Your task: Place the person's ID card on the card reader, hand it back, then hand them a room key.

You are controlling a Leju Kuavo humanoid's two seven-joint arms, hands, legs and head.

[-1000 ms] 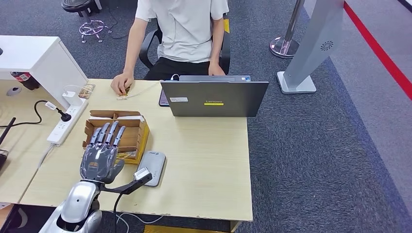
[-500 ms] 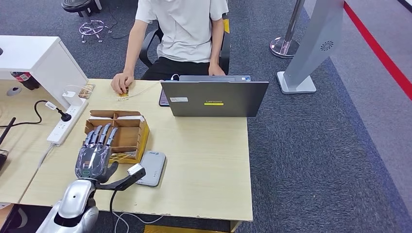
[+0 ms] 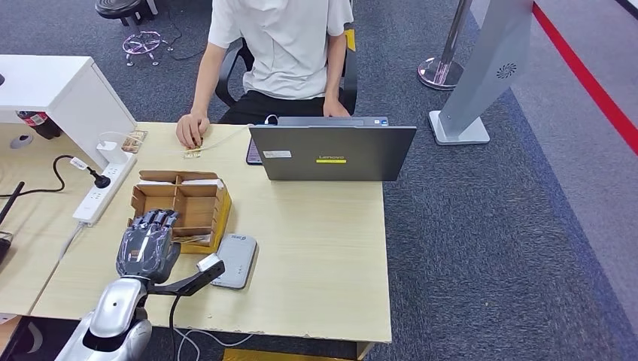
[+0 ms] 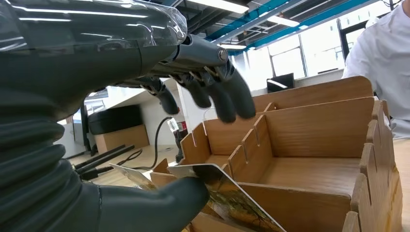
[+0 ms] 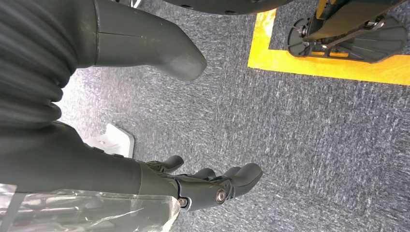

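A light wooden desk [image 3: 316, 256] stands on dark grey carpet, with a person in a white shirt [image 3: 282, 45] seated at its far side. The left robot hand [image 3: 147, 244] hovers over the near edge of a brown divided cardboard box [image 3: 184, 207], fingers bent downward and apart, thumb under them; in the left wrist view a picture-printed card [image 4: 227, 200] stands tilted in the box's near compartment, just beside the thumb [image 4: 159, 205], and whether they touch cannot be told. The card's long axis runs along the box's near wall. A grey card reader [image 3: 235, 260] lies flat beside the box, long axis pointing toward the person. A grey laptop [image 3: 331, 153] marked "Lenovo" faces the person. A white power strip [image 3: 101, 192] lies to the left. The right robot hand [image 5: 212, 186] hangs over the carpet, fingers loosely spread, holding nothing
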